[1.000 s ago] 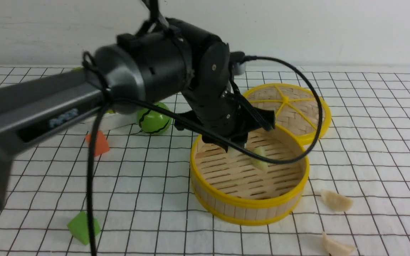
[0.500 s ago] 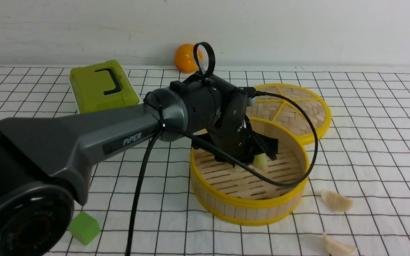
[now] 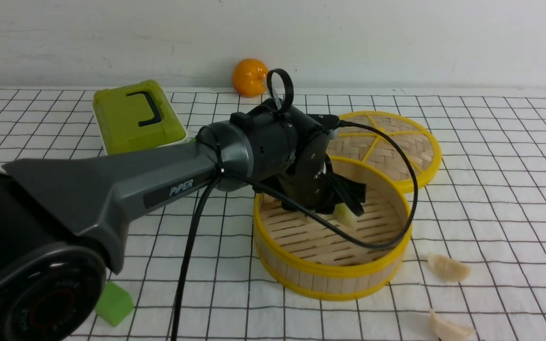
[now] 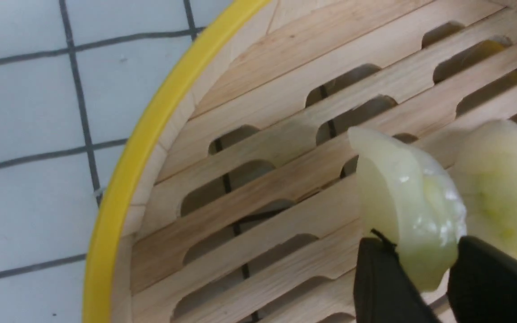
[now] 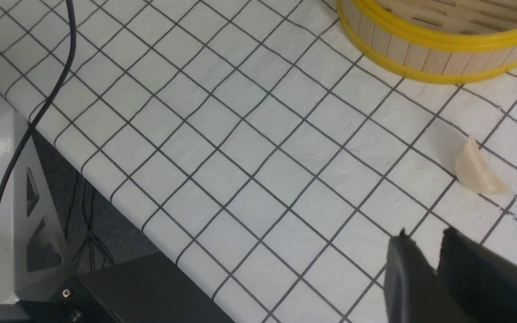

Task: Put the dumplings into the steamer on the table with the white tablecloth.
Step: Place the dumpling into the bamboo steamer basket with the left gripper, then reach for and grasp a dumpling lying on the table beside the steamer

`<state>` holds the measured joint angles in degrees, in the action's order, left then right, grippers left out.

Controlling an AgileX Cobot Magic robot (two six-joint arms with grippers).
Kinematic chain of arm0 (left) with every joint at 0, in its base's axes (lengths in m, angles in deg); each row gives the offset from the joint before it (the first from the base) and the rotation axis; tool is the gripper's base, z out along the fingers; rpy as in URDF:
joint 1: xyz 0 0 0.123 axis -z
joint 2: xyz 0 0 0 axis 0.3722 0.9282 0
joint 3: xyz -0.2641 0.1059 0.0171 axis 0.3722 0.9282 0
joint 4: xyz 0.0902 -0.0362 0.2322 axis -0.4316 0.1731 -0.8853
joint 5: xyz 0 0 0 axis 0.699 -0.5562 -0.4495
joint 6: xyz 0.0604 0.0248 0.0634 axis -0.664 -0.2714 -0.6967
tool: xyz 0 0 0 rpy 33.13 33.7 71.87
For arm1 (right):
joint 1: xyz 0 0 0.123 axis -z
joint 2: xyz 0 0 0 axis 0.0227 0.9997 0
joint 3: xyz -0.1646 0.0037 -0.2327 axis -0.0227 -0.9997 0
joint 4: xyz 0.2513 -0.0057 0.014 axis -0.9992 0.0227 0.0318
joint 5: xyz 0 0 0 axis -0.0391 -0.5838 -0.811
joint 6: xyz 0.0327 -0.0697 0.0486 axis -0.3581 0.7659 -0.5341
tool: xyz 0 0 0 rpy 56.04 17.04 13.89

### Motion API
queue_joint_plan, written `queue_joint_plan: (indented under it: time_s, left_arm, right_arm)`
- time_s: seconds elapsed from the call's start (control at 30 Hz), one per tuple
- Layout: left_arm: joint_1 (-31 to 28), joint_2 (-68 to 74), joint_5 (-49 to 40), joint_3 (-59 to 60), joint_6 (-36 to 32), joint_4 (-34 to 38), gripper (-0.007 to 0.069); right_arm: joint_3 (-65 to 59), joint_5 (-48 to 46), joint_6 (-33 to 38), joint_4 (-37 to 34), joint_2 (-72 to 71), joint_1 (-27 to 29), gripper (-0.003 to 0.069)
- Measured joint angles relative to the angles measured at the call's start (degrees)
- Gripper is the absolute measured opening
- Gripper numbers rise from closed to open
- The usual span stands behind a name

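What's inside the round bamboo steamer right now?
Inside the round bamboo steamer with yellow rims: one pale green crescent dumpling pinched in the left tool, a second pale green dumpling right beside it. The black arm hides the rear-left floor, so anything there can't be seen.

- Front view: low between the arms, facing forward across the table (image 3: 491, 156) to the back wall (image 3: 396, 42); the left arm (image 3: 112, 189) looms near.
- Left wrist view: very close, looking down onto the steamer (image 4: 285, 112) floor.
- Right wrist view: higher, over the table's near edge; shares the steamer's front wall and a cream dumpling (image 5: 476, 172) with the front view.
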<state>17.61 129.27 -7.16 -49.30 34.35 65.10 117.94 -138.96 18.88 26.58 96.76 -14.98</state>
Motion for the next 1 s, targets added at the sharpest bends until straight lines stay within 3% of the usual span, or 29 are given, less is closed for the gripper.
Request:
queue_joint_plan:
  time_s: [0.1, 0.23, 0.43, 0.67, 0.87, 1.0]
  left_arm:
    - [0.0, 0.0, -1.16, -0.05, 0.06, -0.13, 0.0333]
    - [0.0, -1.76, -5.19, -0.05, -0.07, -0.13, 0.0414]
    - [0.0, -12.24, -9.73, -0.65, -4.65, -1.47, 0.0423]
    - [0.0, -31.27, -19.18, 2.26, -11.44, -5.0, 0.0359]
    - [0.0, -45.72, -21.16, 20.65, -11.69, -5.96, 0.0238]
    - [0.0, -56.54, -18.53, 37.41, -11.69, -3.15, 0.0122]
  right_arm:
    - [0.0, 0.0, 0.0, 0.0, 0.0, 0.0, 0.012]
    - [0.0, 0.76, 0.0, 0.16, 0.16, 0.0, 0.0125]
    - [0.0, 3.38, -2.01, 2.11, 4.02, 0.0, 0.0131]
    - [0.0, 7.84, -2.39, 6.66, 16.33, 0.0, 0.0141]
    - [0.0, 11.71, 4.98, 7.29, 26.86, 0.0, 0.0157]
    - [0.0, 13.42, 14.36, 7.29, 33.75, 0.0, 0.02]
